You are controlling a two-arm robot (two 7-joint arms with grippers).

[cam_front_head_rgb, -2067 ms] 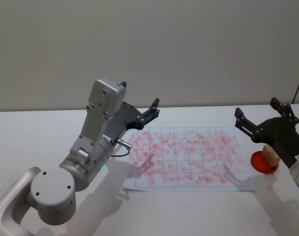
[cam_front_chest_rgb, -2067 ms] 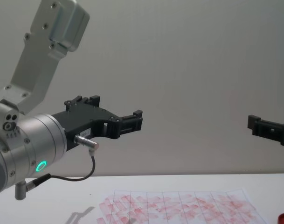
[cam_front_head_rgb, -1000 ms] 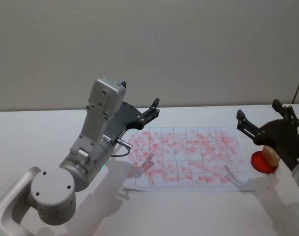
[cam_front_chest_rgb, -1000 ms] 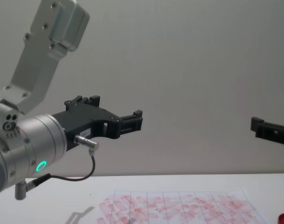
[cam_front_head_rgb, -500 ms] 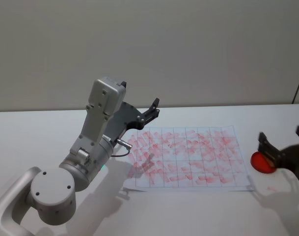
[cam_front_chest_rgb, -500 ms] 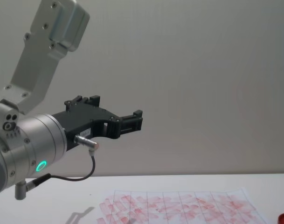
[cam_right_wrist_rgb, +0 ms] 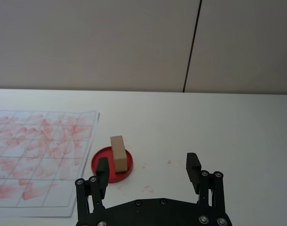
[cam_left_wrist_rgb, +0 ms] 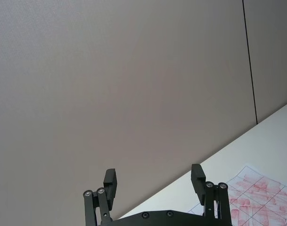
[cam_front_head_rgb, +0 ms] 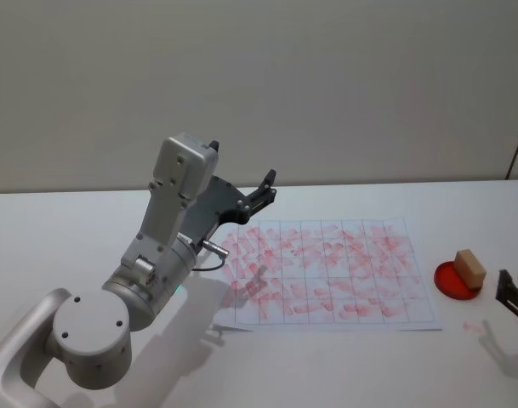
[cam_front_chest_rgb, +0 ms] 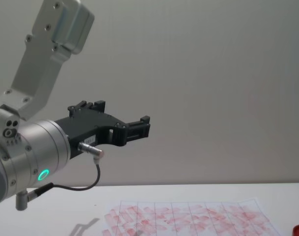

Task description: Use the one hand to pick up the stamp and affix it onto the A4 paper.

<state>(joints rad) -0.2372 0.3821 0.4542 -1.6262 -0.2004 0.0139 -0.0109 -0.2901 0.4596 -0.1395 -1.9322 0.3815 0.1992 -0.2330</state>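
Observation:
The stamp (cam_front_head_rgb: pixel 469 267), a small tan wooden block, stands upright on a low round red pad (cam_front_head_rgb: pixel 446 279) just right of the A4 paper (cam_front_head_rgb: pixel 327 272). The paper is a gridded white sheet covered in pale red marks. In the right wrist view my right gripper (cam_right_wrist_rgb: pixel 148 168) is open and holds nothing. It sits back from the stamp (cam_right_wrist_rgb: pixel 118 151), which stands apart ahead of one of its fingers (cam_right_wrist_rgb: pixel 102 169). In the head view a black finger (cam_front_head_rgb: pixel 512 296) of this gripper shows at the right edge, nearer than the pad. My left gripper (cam_front_head_rgb: pixel 263 191) hangs open above the paper's far left corner.
The large silver left arm (cam_front_head_rgb: pixel 156 272) takes up the table's near left and casts a shadow on the paper's left edge. In the chest view the left gripper (cam_front_chest_rgb: pixel 137 128) is held high above the paper (cam_front_chest_rgb: pixel 188 216). A plain wall stands behind the white table.
My right gripper has pulled back from above the stamp, down toward the near right, and left the chest view. The stamp stays on the red pad. The left arm has not moved.

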